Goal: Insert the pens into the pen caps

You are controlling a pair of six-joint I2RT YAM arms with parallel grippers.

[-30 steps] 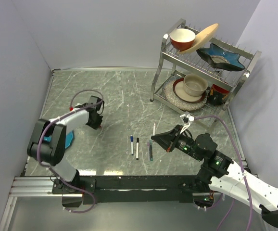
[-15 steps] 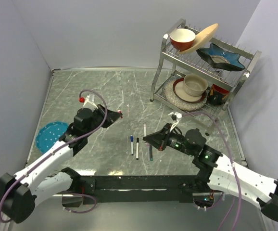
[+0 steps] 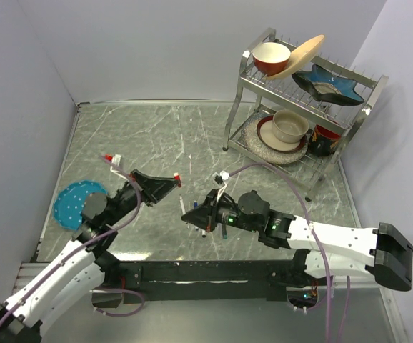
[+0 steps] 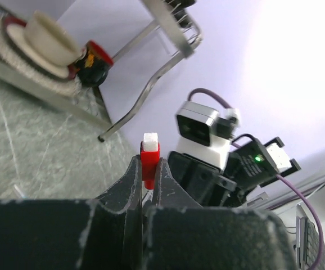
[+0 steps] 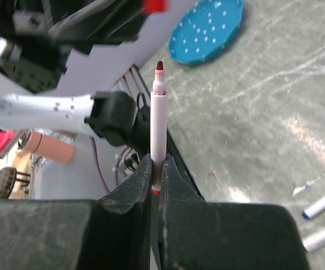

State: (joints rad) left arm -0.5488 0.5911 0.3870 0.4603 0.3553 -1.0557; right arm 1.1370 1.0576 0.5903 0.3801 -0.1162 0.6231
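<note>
My left gripper [image 3: 173,181] is shut on a short red pen cap [image 4: 150,162], which sticks out past the fingertips with a white end. My right gripper [image 3: 190,214] is shut on the lower barrel of a white pen [image 5: 158,115] whose red tip points toward the left gripper. In the right wrist view the red cap [image 5: 154,5] hangs just beyond that tip, a short gap apart. Both grippers meet over the middle of the table. Three other pens [image 5: 324,207] lie on the table beside the right gripper; in the top view the right arm mostly hides them.
A blue dotted plate [image 3: 73,204] lies at the left of the table. A metal dish rack [image 3: 303,100] with bowls and plates stands at the back right. The right arm's wrist camera [image 4: 198,126] faces the left gripper closely.
The left arm rose from low over the table and moved a little right with the red cap. The right arm carried the pen leftward toward it. The plate came into view.
</note>
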